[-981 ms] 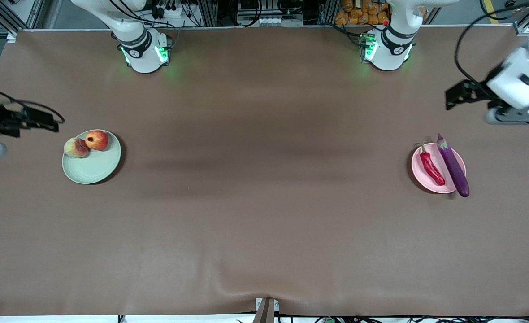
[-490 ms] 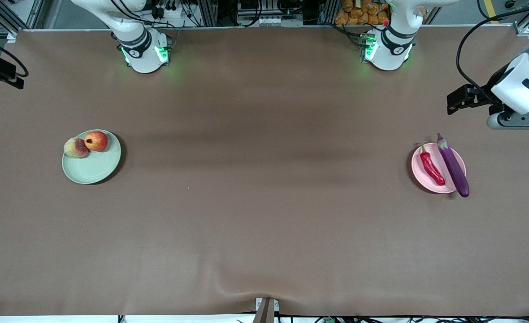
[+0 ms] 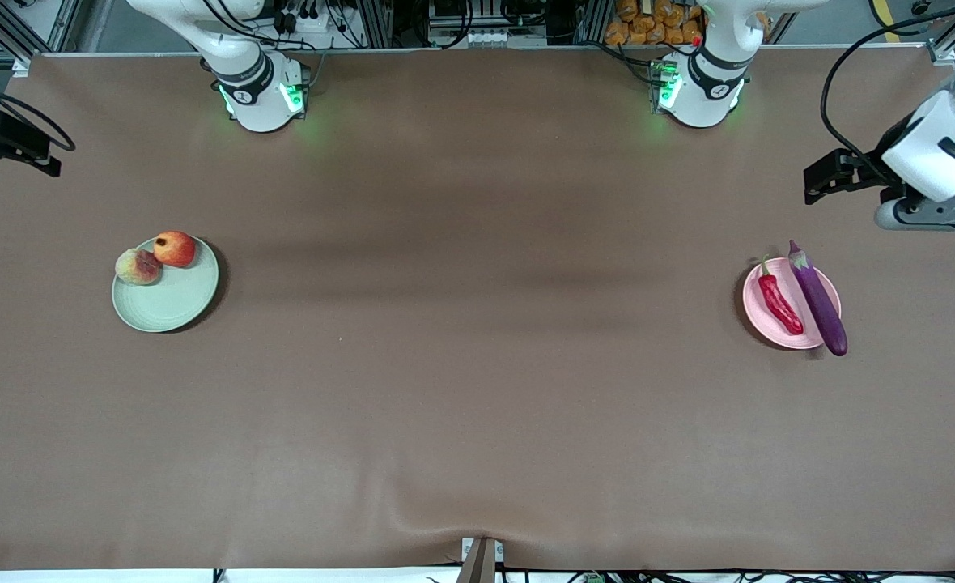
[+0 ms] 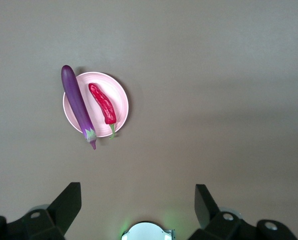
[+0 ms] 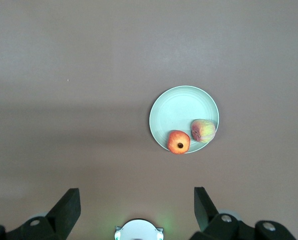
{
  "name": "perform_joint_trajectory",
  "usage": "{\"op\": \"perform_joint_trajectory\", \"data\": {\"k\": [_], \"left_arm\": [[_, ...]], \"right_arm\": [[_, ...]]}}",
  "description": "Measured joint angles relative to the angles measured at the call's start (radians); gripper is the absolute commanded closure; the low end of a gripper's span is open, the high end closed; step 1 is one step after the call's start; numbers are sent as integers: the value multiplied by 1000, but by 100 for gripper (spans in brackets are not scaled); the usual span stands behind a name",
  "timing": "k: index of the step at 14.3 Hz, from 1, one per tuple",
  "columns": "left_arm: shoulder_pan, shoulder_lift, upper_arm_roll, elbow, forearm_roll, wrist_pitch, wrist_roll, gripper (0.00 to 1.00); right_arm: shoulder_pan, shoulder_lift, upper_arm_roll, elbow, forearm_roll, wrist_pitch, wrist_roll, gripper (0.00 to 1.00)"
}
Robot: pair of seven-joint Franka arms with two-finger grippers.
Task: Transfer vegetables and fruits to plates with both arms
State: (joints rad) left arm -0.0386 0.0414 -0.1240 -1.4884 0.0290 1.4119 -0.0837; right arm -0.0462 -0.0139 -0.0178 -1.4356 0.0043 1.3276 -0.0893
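Left wrist view: glossy purple eggplant (image 4: 77, 102) overhangs pink plate (image 4: 120, 97).

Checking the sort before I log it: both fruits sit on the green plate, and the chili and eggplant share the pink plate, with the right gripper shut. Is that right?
Not quite: the right gripper is open, as the right wrist view shows. The rest holds: pomegranate and peach on the green plate, chili and eggplant on the pink plate.
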Motion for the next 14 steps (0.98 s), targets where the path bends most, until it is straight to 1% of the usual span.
{"op": "perform_joint_trajectory", "data": {"k": [2, 3, 8, 14], "left_arm": [[0, 0, -16, 0, 0, 0, -2, 0], [0, 0, -19, 0, 0, 0, -2, 0], [2, -7, -17, 1, 1, 10, -2, 0], [5, -54, -11, -23, 1, 40, -2, 0]], "right_arm": [[50, -1, -52, 0, 1, 1, 0, 0], [65, -1, -62, -1, 1, 1, 0, 0], [79, -1, -65, -5, 1, 1, 0, 0], [80, -1, -65, -12, 2, 3, 0, 0]]}}
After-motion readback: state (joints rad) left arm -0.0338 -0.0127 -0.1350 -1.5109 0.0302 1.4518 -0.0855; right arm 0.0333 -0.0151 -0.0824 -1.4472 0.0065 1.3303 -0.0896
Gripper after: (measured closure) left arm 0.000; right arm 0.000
